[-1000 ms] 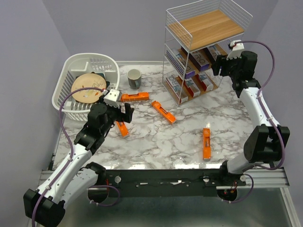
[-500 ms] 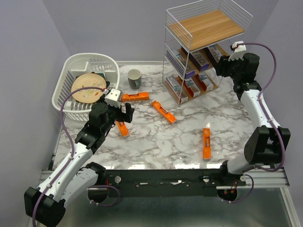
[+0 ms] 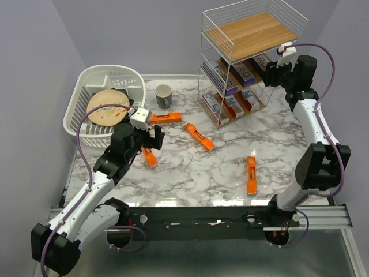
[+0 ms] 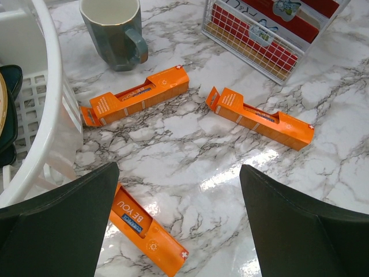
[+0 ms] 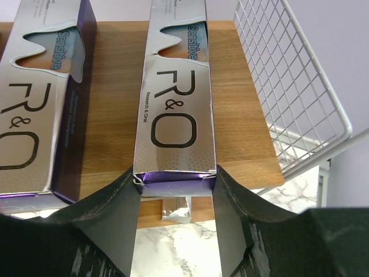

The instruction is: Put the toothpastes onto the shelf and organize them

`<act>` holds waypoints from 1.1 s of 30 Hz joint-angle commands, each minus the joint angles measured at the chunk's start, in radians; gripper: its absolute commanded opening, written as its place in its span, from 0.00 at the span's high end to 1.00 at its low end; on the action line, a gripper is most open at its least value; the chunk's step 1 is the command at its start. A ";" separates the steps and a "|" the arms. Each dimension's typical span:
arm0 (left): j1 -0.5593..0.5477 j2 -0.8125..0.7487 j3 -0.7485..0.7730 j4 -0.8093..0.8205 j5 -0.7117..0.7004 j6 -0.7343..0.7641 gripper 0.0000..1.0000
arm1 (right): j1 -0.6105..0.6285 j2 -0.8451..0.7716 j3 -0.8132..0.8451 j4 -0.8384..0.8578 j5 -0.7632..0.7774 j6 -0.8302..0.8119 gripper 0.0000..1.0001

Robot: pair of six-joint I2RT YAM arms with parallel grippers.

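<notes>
Several orange toothpaste boxes lie on the marble table (image 3: 164, 118) (image 3: 199, 137) (image 3: 149, 156) (image 3: 251, 175). My left gripper (image 3: 147, 138) (image 4: 179, 168) hangs open and empty above them, with one orange box (image 4: 147, 236) beside its left finger. The shelf (image 3: 251, 32) holds silver-grey and purple boxes (image 3: 222, 75) on the middle tier and white-red boxes (image 3: 233, 105) on the bottom tier. My right gripper (image 3: 275, 66) (image 5: 174, 172) is at the middle tier. Its fingers (image 5: 230, 196) press both sides of the near end of a silver-grey box (image 5: 176, 92) lying on the board, next to another (image 5: 40, 104).
A white dish basket (image 3: 86, 78) with a plate (image 3: 106, 107) stands at the left. A grey mug (image 3: 164, 96) (image 4: 112, 32) stands between the basket and the shelf. The basket's rim (image 4: 52, 115) is close to my left gripper. The wire side rail (image 5: 288, 75) runs right of the held box.
My right gripper has moved only slightly at the shelf's right end. My left gripper has stayed almost still above the orange boxes.
</notes>
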 commanded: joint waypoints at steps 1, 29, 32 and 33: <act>0.007 0.011 0.028 0.003 0.027 0.012 0.01 | -0.024 0.034 0.071 -0.029 -0.046 -0.060 0.51; 0.007 -0.013 0.039 -0.001 0.045 0.006 0.01 | -0.059 -0.145 -0.102 -0.011 -0.077 0.148 0.07; 0.007 -0.042 0.036 -0.001 0.045 0.006 0.01 | -0.054 -0.244 -0.215 -0.008 -0.080 0.276 0.00; 0.007 -0.048 0.034 0.000 0.042 0.006 0.01 | -0.050 -0.312 -0.254 0.007 -0.047 0.309 0.00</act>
